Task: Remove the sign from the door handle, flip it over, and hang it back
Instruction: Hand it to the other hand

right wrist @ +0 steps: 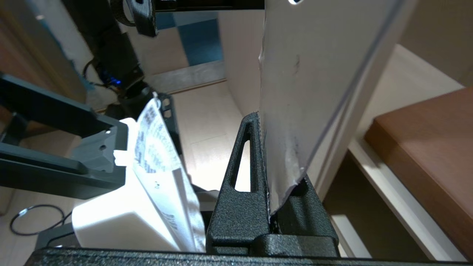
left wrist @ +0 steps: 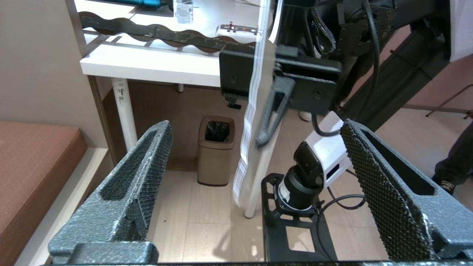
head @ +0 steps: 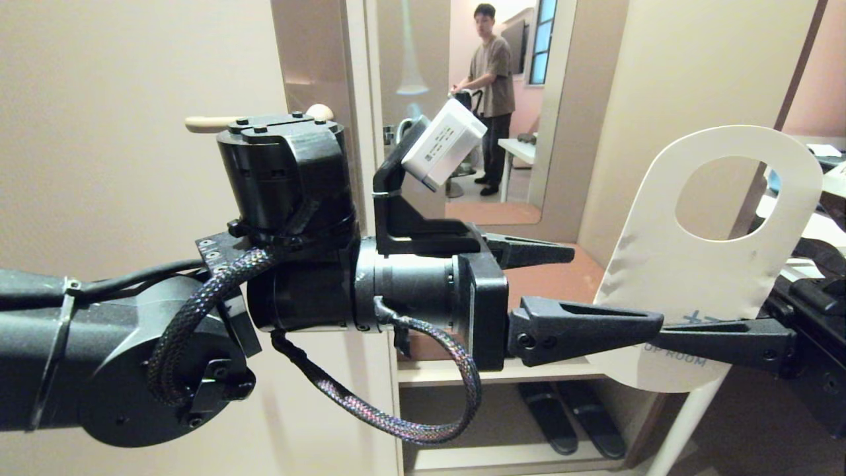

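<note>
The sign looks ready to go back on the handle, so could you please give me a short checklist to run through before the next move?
1. Right gripper shut on the sign: ok, the lower end is pinched between its fingers.
2. Left gripper clear of the sign: ok, its jaws stand wide apart with the sign's edge between them, untouched.
3. Sign's hole free for hanging: ok, it is at the top and nothing blocks it.
4. Right face outward: cannot tell; the head view shows the white side with "UP ROOM".
5. Handle reachable: not ok, the left arm hides part of it.
6. Person seen in the mirror: ok, well away.
</note>
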Tool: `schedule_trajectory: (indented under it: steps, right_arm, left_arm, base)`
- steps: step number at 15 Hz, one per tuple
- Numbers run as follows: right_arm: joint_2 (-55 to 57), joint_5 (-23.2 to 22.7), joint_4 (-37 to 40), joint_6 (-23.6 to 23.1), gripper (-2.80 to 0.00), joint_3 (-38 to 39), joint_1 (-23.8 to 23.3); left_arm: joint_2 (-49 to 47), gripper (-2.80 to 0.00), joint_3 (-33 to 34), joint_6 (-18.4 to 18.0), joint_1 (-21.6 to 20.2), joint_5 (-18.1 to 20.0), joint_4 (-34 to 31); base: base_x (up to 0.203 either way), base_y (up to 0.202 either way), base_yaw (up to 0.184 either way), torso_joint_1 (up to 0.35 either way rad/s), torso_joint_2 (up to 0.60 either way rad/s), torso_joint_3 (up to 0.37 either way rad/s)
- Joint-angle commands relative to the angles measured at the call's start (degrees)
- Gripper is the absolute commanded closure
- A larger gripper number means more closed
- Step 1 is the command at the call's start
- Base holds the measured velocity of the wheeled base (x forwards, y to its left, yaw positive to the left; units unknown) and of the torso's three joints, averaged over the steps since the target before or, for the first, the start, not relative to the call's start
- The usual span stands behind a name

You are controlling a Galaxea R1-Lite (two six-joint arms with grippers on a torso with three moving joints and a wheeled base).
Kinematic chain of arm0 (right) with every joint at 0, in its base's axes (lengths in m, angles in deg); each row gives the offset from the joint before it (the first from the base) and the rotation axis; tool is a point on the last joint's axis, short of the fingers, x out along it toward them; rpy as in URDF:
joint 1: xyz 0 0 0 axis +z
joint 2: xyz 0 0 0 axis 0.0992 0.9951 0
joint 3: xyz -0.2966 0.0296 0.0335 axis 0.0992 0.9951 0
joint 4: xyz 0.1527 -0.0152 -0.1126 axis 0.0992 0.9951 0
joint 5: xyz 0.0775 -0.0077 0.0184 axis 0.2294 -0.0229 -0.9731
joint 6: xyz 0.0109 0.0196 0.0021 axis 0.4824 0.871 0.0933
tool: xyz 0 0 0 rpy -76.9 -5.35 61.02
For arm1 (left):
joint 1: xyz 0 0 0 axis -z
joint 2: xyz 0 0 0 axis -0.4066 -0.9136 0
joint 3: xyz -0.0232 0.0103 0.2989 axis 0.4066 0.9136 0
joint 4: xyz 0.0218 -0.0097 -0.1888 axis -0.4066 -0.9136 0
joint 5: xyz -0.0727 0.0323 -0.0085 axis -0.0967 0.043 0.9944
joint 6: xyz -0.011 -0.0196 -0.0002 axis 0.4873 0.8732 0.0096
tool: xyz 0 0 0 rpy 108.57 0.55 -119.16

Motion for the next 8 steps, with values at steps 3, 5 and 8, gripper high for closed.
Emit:
schedule_trajectory:
  steps: [3, 5, 8]
  right_arm:
    - [3.01, -0.13, -0.18, -0.22, 0.00, -1.82, 3.87]
    - [4.10, -0.13, -0.18, -0.21, 0.00, -2.84, 4.71]
    - [4.37, -0.13, -0.18, -0.22, 0.00, -3.02, 4.82]
  left_arm:
    - [-0.28, -2.80, -0.08, 0.09, 0.41, 1.15, 0.27]
    - [-0.36, -2.80, -0.08, 0.09, 0.77, 1.26, 0.27]
    - [-0.45, -2.80, -0.17, 0.09, 1.13, 1.26, 0.29]
  base:
    - [0.000, 0.000, 0.000, 0.000, 0.00, 0.000]
    - [0.000, 0.000, 0.000, 0.000, 0.00, 0.000]
    - [0.000, 0.000, 0.000, 0.000, 0.00, 0.000]
